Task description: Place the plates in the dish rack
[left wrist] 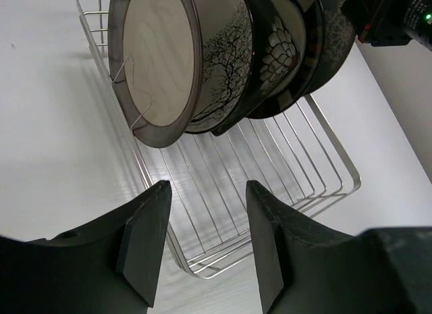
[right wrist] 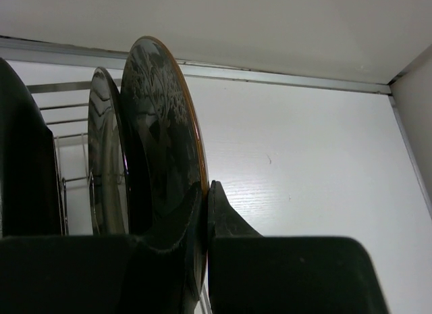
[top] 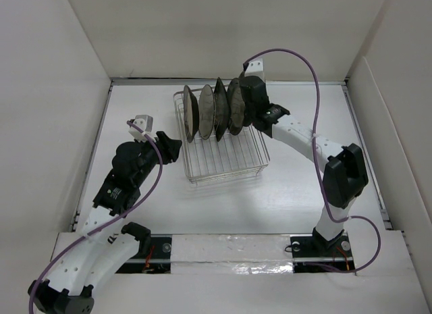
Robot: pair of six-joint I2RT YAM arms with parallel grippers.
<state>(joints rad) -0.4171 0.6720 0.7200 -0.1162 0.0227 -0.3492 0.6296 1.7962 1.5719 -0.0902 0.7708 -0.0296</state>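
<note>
All five plates stand on edge in the dish rack (top: pixel 226 167), side by side along its far half, their faces turned toward the rack's left and right ends. The rack sits on the white surface (top: pixel 290 199) between the two arms.

The move ahead turns on the grey plate (right wrist: pixel 162 138) at the right end of the row. The right arm (top: pixel 300 135) reaches it from the right. The right jaws look clamped on its rim, one on each face, and the wrist view shows the outer one pressed against the plate's edge. The plate's flat faces run across the row, so a clean release would probably mean opening the jaws and backing off to the right, away from the neighbouring plates. Any drag on the rim could tip the plate against the row.

The left arm (top: pixel 128 172) sits just beside the rack's left side. The left jaws are apart and empty, pointing at the wire floor below the plates.

From left to right the row reads:
- a pale-centred plate (left wrist: pixel 158 64) with a dark rim
- a cream plate (left wrist: pixel 226 50) with a dark branch pattern
- a black plate (left wrist: pixel 280 37) with a flower design
- a plate with tan blocks on a dark rim
- the grey plate, glossy, with a faint pale pattern and a thin warm-coloured rim

Loading looks all but finished.
</note>
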